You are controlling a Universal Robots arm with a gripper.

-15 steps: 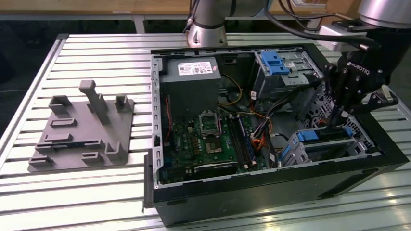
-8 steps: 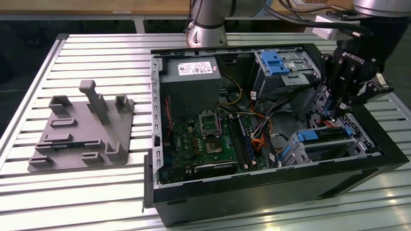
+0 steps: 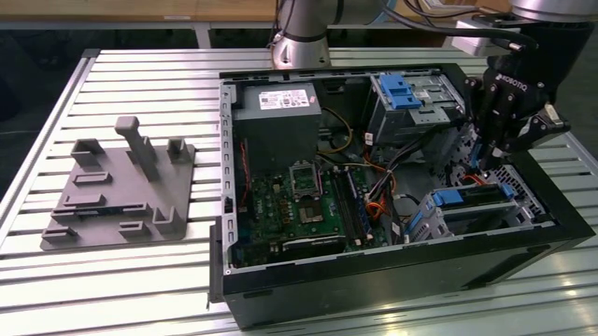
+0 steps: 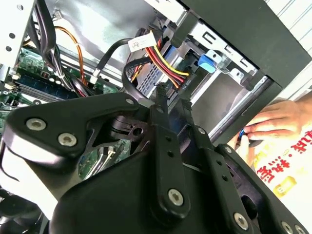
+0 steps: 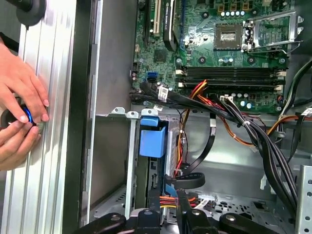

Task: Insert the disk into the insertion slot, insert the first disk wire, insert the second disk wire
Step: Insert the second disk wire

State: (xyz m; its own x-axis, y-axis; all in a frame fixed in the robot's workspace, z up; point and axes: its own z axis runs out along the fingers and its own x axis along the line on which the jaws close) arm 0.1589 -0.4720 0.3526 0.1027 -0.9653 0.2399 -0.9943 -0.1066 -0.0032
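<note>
One open black computer case (image 3: 393,273) sits on one slatted metal bench (image 3: 140,280), beside one grey fixture plate (image 3: 117,203). Two human hands (image 5: 19,87) show. One robot arm (image 3: 304,31).

Robotics lab bench

An open black computer case (image 3: 393,280) lies on a slatted aluminium table (image 3: 140,280), with a grey printed fixture plate (image 3: 122,203) beside it at the exterior view's left and the arm's base (image 3: 301,42) mounted just behind it.
</note>
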